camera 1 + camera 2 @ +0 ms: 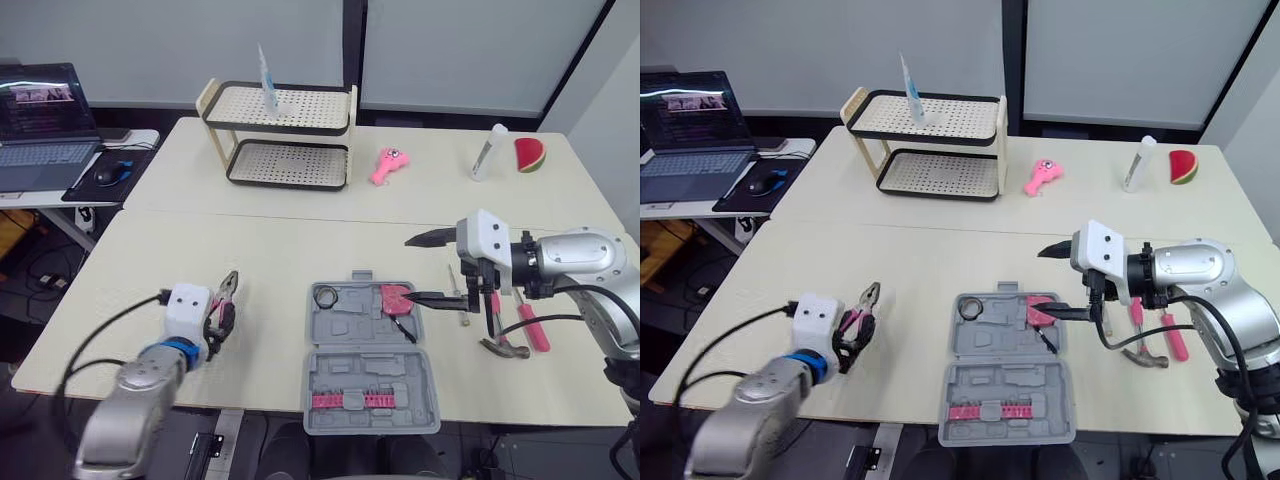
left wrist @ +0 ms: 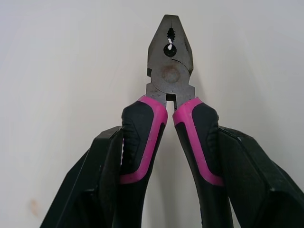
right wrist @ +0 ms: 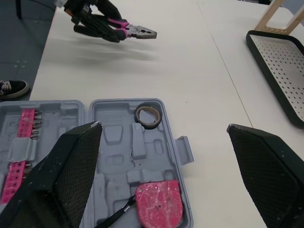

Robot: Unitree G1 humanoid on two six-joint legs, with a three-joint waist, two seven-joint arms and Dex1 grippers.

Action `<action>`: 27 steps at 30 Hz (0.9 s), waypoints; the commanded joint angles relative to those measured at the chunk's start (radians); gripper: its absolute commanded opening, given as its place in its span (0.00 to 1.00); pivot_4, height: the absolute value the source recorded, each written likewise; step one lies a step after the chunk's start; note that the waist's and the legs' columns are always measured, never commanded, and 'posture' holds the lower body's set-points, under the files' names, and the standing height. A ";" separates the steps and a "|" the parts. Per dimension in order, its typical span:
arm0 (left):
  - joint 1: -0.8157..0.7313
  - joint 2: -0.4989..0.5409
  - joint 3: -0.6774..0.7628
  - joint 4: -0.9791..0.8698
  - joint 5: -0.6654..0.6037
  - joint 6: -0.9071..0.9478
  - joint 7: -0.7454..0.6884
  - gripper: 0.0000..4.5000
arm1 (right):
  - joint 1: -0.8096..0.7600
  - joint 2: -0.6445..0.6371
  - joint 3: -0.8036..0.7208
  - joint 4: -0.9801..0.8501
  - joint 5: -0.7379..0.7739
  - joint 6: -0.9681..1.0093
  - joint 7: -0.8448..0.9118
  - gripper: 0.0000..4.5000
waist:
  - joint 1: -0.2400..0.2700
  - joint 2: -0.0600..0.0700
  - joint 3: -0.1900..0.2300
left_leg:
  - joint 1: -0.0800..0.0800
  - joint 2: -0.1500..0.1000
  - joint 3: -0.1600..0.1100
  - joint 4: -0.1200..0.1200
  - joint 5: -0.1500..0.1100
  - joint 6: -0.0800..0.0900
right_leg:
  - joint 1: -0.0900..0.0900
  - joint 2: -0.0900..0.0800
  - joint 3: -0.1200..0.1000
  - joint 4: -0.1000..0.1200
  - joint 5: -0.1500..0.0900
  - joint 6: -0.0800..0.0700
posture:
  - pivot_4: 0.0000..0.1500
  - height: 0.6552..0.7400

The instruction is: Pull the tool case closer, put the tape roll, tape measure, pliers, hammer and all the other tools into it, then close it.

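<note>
Tool case (image 1: 372,372) holds tape roll (image 1: 325,296) and tape measure (image 1: 396,297); my left gripper (image 1: 221,322) pinches pliers (image 1: 229,286), right gripper (image 1: 418,268) spread wide; hammer (image 1: 505,347) lies beside the case.

Pale tables (image 1: 260,250), grey wall (image 1: 150,40), side desk (image 1: 146,136)

We see the grey tool case (image 1: 350,325) lying open at the near centre of the table, with a pink bit strip (image 1: 350,401) in its near half. Its far half holds the tape roll (image 1: 325,296) on the left and the pink tape measure (image 1: 396,298) on the right. The pink-handled pliers (image 1: 222,305) hang above the near left of the table, their handles pinched in the left gripper (image 2: 169,135). The hammer (image 1: 505,347) and a pink screwdriver (image 1: 533,328) lie right of the case.
</note>
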 commanded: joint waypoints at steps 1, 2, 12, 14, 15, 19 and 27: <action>-0.029 0.091 -0.003 -0.029 -0.025 -0.133 -0.169 0.58 | 0.019 -0.019 -0.065 -0.067 0.029 0.023 -0.028 1.00 | -0.001 0.000 0.000 | 0.000 0.000 0.000 0.000 0.000 0.000 | 0.000 0.000 0.000 0.000 0.000 0.000 | 1.00 0.87; -0.052 0.125 -0.017 -0.017 -0.037 -0.178 -0.238 0.58 | 0.033 -0.023 -0.078 -0.083 0.034 0.033 -0.036 1.00 | -0.001 0.000 0.000 | 0.000 0.000 0.000 0.000 0.000 0.000 | 0.000 -0.001 0.000 0.000 0.000 0.000 | 1.00 0.87; -0.321 0.298 -0.243 0.111 -0.091 -0.366 -0.762 0.58 | 0.226 -0.108 -0.216 -0.208 0.070 0.088 -0.063 1.00 | -0.002 0.001 0.002 | -0.001 0.000 0.001 -0.001 0.000 0.000 | -0.001 0.004 -0.001 0.000 0.000 0.000 | 1.00 0.87; -0.368 0.315 -0.296 0.136 -0.067 -0.390 -0.831 0.58 | 0.277 -0.139 -0.250 -0.234 0.076 0.089 -0.052 1.00 | -0.002 0.001 0.002 | -0.001 0.000 0.001 -0.001 0.000 0.000 | -0.001 0.005 -0.001 0.000 0.000 0.000 | 1.00 0.87; -0.394 0.316 -0.326 0.147 -0.052 -0.399 -0.857 0.58 | 0.309 -0.156 -0.271 -0.248 0.078 0.092 -0.043 1.00 | -0.002 0.001 0.002 | -0.001 0.000 0.001 -0.001 0.000 0.000 | -0.001 0.005 -0.001 0.000 0.000 0.000 | 1.00 0.87; -0.495 0.285 -0.420 0.178 -0.014 -0.392 -0.914 0.58 | 0.400 -0.191 -0.315 -0.315 0.110 0.116 -0.030 1.00 | -0.003 0.001 0.002 | -0.001 0.000 0.001 -0.001 0.000 0.001 | -0.001 0.006 -0.001 0.000 0.000 0.000 | 1.00 0.87; -0.658 0.151 -0.541 0.204 0.043 -0.292 -0.898 0.58 | 0.360 -0.106 -0.154 -0.412 0.123 0.209 -0.179 1.00 | -0.007 0.000 0.003 | -0.001 0.001 0.001 0.000 0.000 0.001 | 0.000 0.007 -0.001 0.001 0.000 0.000 | 1.00 0.87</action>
